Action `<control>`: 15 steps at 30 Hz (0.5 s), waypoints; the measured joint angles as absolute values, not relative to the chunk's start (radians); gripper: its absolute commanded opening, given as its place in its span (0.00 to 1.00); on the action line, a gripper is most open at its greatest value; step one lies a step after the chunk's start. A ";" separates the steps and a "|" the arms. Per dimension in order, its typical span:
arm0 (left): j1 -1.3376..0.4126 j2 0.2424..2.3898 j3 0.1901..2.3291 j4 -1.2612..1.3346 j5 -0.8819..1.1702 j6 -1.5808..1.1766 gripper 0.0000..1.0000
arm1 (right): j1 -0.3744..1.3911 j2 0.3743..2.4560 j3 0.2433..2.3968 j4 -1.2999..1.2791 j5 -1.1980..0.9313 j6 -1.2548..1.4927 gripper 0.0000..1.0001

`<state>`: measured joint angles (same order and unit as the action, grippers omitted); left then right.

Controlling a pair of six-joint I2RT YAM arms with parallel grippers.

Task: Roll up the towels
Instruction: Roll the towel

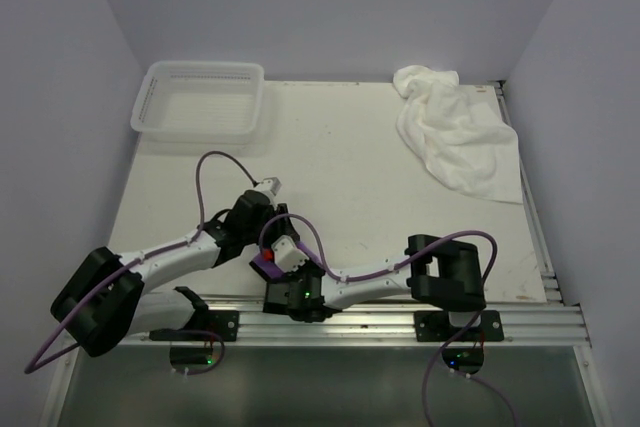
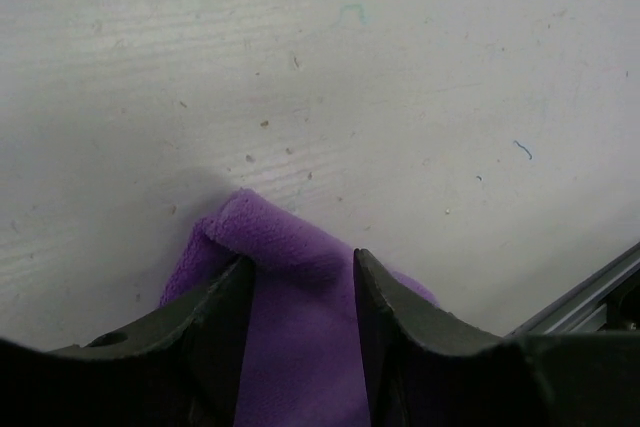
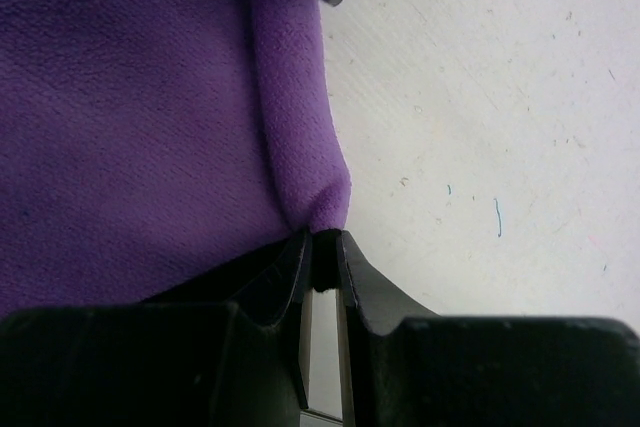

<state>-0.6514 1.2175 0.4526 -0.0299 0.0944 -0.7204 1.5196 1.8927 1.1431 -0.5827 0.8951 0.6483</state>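
Note:
The small purple towel (image 1: 266, 266) lies bunched at the table's near edge, between both grippers. In the left wrist view the purple towel (image 2: 300, 347) has a folded edge and fills the gap of my left gripper (image 2: 298, 267), whose jaws stand half apart and do not yet clamp the cloth between them. In the right wrist view my right gripper (image 3: 325, 239) is nearly shut and pinches the folded edge of the purple towel (image 3: 130, 127). The large white towel (image 1: 455, 132) lies crumpled at the far right of the table, away from both my left gripper (image 1: 270, 245) and my right gripper (image 1: 268, 272).
A white mesh basket (image 1: 200, 102) stands at the far left corner of the white table (image 1: 350, 177). The metal rail (image 2: 590, 292) of the near edge runs close beside the grippers. White walls enclose the table on three sides.

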 measured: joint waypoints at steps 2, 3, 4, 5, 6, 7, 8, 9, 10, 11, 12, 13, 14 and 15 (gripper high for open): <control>-0.651 1.217 0.464 -0.010 0.088 -0.716 0.48 | 1.519 1.891 1.142 -0.583 0.896 0.660 0.00; -0.651 1.217 0.468 0.003 0.087 -0.714 0.48 | 1.518 1.890 1.142 -0.583 0.896 0.668 0.00; -0.651 1.218 0.470 0.015 0.085 -0.713 0.48 | 1.515 1.890 1.142 -0.585 0.896 0.680 0.00; -0.651 1.220 0.471 0.027 0.084 -0.710 0.48 | 1.513 1.890 1.142 -0.586 0.895 0.692 0.00; -0.651 1.226 0.474 0.036 0.084 -0.705 0.48 | 1.509 1.890 1.142 -0.587 0.895 0.703 0.00; -0.651 1.237 0.481 0.041 0.084 -0.695 0.48 | 1.503 1.889 1.142 -0.588 0.893 0.716 0.00; -0.652 1.252 0.490 0.043 0.083 -0.689 0.48 | 1.498 1.888 1.142 -0.588 0.892 0.726 0.00; -0.651 1.265 0.499 0.043 0.082 -0.685 0.48 | 1.490 1.888 1.142 -0.590 0.891 0.737 0.00; -0.651 1.279 0.508 0.043 0.081 -0.678 0.48 | 1.483 1.887 1.142 -0.591 0.890 0.748 0.00; -0.651 1.292 0.519 0.038 0.078 -0.669 0.48 | 1.476 1.887 1.142 -0.594 0.890 0.757 0.00; -0.651 1.301 0.526 0.033 0.076 -0.665 0.48 | 1.470 1.885 1.142 -0.596 0.888 0.765 0.00; -0.651 1.306 0.531 0.029 0.074 -0.661 0.48 | 1.465 1.884 1.142 -0.599 0.887 0.772 0.00; -0.652 1.309 0.533 0.027 0.072 -0.657 0.48 | 1.460 1.884 1.142 -0.600 0.885 0.778 0.00; -0.651 1.311 0.534 0.023 0.069 -0.655 0.47 | 1.457 1.883 1.142 -0.600 0.881 0.783 0.00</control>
<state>-0.6514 1.3109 0.5339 0.0235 0.0689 -0.6552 1.4574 1.8832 1.1419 -0.5999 0.8806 0.7830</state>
